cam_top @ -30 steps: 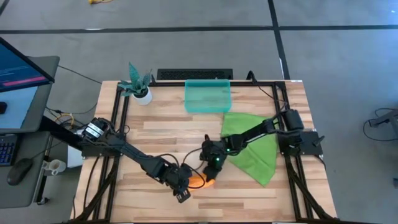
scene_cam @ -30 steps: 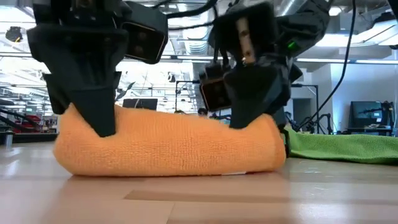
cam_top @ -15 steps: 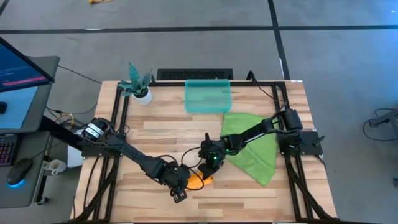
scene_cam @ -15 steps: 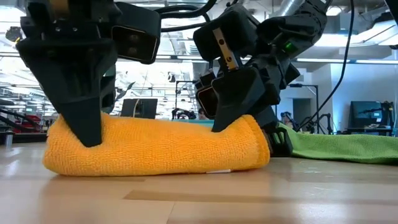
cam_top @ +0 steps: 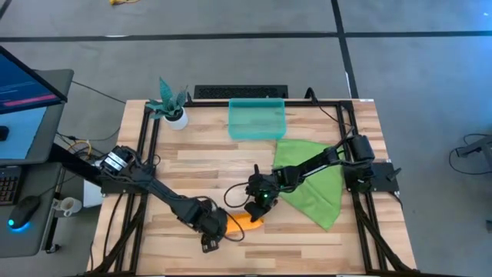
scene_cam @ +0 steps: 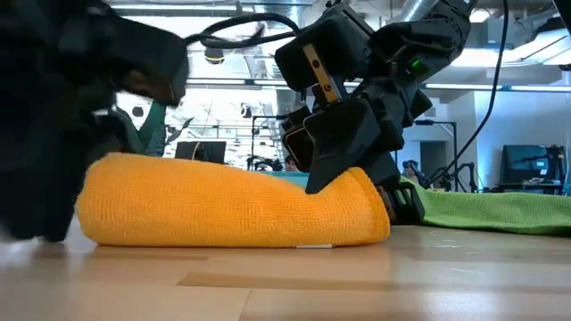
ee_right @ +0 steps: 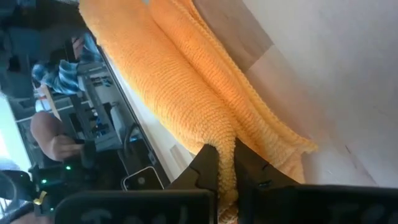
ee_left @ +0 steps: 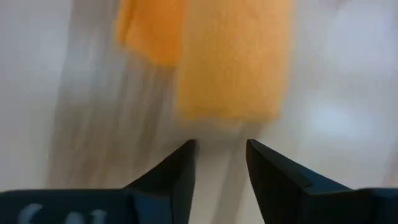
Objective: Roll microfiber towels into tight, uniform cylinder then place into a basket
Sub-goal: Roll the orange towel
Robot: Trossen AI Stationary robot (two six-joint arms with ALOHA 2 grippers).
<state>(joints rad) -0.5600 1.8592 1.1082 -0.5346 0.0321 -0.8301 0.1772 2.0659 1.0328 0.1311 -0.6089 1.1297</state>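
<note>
The orange towel (scene_cam: 232, 209) lies rolled into a cylinder on the table near its front edge (cam_top: 243, 223). My right gripper (scene_cam: 323, 183) is shut on the roll's right end. My left gripper (ee_left: 219, 149) stands open just off the roll's left end (cam_top: 217, 228), with nothing between its fingers. The green towel (cam_top: 311, 181) lies spread flat on the right of the table. The teal basket (cam_top: 257, 119) stands at the far edge. My right gripper pinches a ridge of the orange cloth (ee_right: 225, 138) between its two fingers, near the roll's right end (scene_cam: 357, 192). The fingers come slanting down from above and from the far right. The roll rests along its whole length on the table.
A small plant in a white pot (cam_top: 171, 108) stands at the far left corner. A black frame (cam_top: 146, 154) runs along the table's sides. Bare wood shows between the basket and the roll. A person (ee_right: 53, 134) shows in the room beyond.
My left gripper has opened, let go of the roll's left end and drawn back toward the table's left edge. My right gripper has kept its hold and tipped over. The roll has stayed on the table, shifted slightly left.
</note>
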